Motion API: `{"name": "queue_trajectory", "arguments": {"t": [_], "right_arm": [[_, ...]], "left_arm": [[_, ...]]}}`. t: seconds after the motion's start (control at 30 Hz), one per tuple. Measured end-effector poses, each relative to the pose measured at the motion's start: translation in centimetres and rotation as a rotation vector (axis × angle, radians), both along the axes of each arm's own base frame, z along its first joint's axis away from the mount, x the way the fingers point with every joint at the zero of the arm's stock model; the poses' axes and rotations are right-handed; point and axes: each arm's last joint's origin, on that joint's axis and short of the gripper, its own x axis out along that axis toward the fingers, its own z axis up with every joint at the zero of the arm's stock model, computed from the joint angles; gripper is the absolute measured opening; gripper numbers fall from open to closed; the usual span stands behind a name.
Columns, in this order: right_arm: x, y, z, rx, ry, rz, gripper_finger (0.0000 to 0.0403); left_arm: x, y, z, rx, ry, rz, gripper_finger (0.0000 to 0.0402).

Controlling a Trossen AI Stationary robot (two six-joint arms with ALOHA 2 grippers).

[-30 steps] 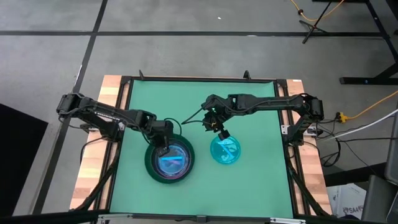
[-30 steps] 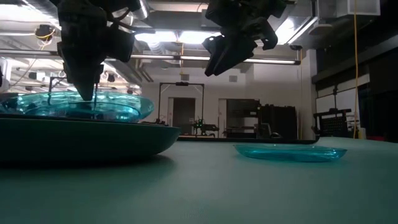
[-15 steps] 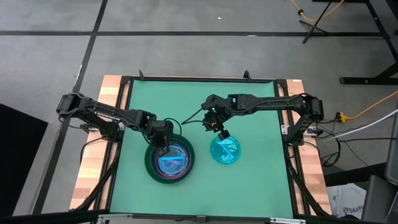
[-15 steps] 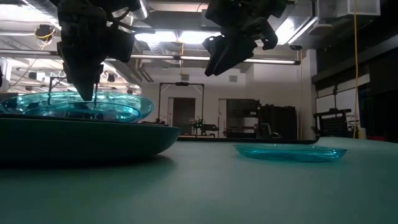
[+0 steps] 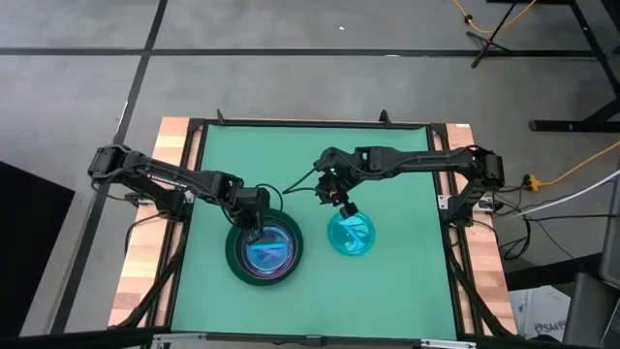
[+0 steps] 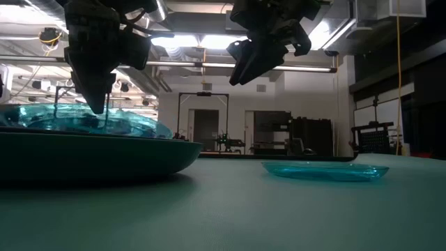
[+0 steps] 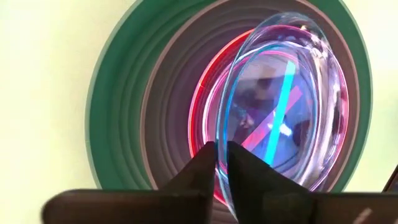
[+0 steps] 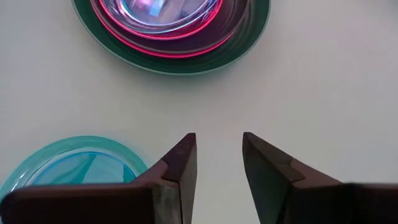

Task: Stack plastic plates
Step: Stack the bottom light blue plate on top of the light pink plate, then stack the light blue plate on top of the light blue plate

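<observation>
A stack of plates sits left of the table's centre: a large dark green plate at the bottom, pink ones in it, and a small translucent cyan plate on top. My left gripper is shut on that top plate's rim. A lone cyan plate lies flat on the mat to the right of the stack. My right gripper hangs open in the air above the mat just beyond this plate, touching nothing. My left gripper pinches the top cyan plate's rim on the stack's far-left side, one finger inside the rim and one outside. The fingers come from above, pointing down. The plate is tilted: its held edge is raised and its opposite edge rests in the stack.
Open green mat lies between the stack and the lone cyan plate, and along the table's near and far sides. The table's wooden side rails and black frame border the mat. The room shows beyond the table.
The top cyan plate has tipped: the edge away from my left gripper has sunk lower into the stack while the held edge stayed up. Both arms have kept still.
</observation>
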Motion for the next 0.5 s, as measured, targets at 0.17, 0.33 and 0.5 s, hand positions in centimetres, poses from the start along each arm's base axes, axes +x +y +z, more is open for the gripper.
{"name": "queue_trajectory", "arguments": {"t": [0.17, 0.33, 0.5], "right_arm": [[0.0, -0.01, 0.0, 0.0, 0.0, 0.0, 0.012], [0.0, -0.01, 0.0, 0.0, 0.0, 0.0, 0.012], [0.0, -0.01, 0.0, 0.0, 0.0, 0.0, 0.012]], "left_arm": [[0.0, 0.01, 0.0, 0.006, -0.001, 0.002, 0.0065], [0.0, 0.01, 0.0, 0.006, -0.001, 0.002, 0.0085], [0.0, 0.01, -0.01, 0.006, 0.0, 0.002, 0.009]]}}
